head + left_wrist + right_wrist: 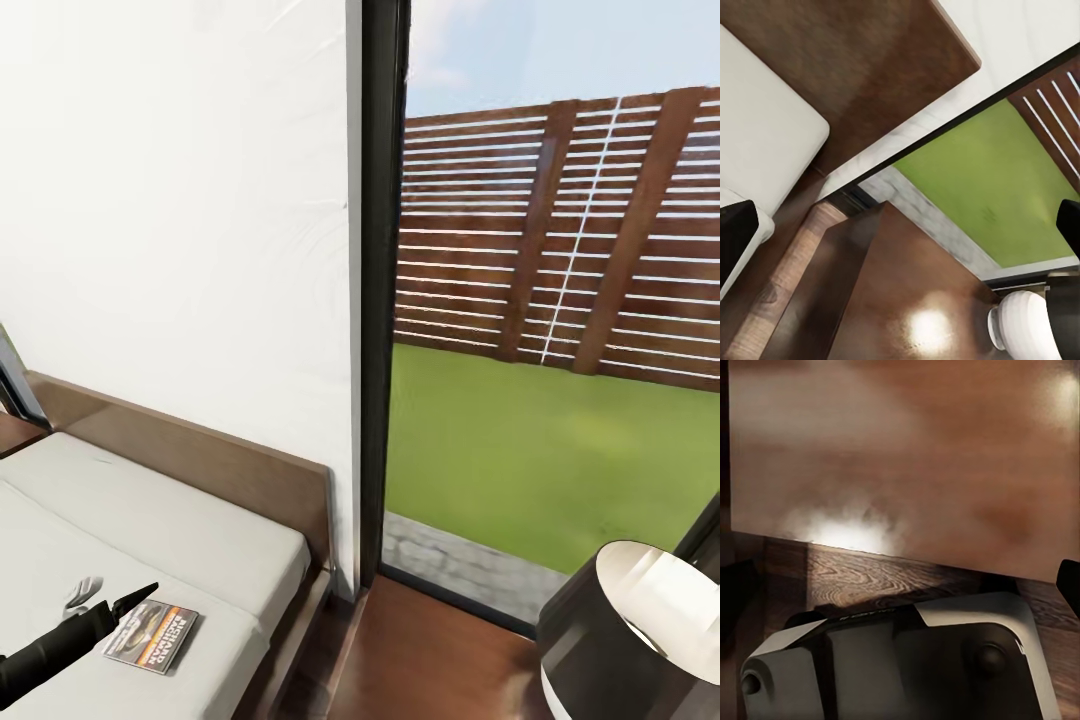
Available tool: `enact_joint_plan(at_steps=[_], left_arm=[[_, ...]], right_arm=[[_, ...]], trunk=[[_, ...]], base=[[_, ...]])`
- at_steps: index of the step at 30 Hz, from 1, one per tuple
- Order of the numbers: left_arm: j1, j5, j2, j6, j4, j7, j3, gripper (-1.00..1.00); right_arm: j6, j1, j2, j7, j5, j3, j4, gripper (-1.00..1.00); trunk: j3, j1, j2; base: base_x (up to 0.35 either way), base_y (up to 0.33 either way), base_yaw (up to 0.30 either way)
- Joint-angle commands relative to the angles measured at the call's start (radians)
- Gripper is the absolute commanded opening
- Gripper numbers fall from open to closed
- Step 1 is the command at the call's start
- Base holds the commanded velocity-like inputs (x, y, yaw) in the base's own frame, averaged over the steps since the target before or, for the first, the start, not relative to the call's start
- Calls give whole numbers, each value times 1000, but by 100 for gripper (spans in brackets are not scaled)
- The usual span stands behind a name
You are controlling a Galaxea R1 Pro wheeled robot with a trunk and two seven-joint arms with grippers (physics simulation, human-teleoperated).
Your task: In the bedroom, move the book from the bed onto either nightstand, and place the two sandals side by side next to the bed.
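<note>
bright daylight via window (560, 300) | floor (907, 577) glare | wrist blur

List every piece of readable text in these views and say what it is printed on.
"RICHARD BACHMAN" - white lettering on the cover of the book, which lies on the bed by the tip of the left tool in the head view.
Any smaller print on the cover is too blurred to read.
A thin dark line of marking on the robot's own body in the right wrist view is unreadable.

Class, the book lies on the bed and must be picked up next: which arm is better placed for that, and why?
The left arm, likely. Its gripper already reaches over the bed, its tip right beside the book. The right wrist view shows floor and the robot's base.
</note>
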Motion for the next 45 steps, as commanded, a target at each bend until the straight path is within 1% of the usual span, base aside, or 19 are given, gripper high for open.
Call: enact_joint_plan(at_steps=[1,31,38,45], left_arm=[[-1,4,0,10,0,-3,2,100],[-1,4,-1,9,0,-2,2,100],[-1,3,-12,9,0,-2,2,100],[-1,2,-14,9,0,-3,2,100]], right_arm=[[-1,-2,0,5,-4,-5,4,100],[-1,-2,0,0,-6,-5,4,100],[-1,-2,0,0,-7,-5,4,100],[-1,-2,0,0,-9,-5,4,100]], trunk=[[-2,1,-2],[-2,1,-2],[-2,1,-2],[-2,1,-2]], base=[[0,0,0],[0,0,0],[0,0,0],[0,0,0]])
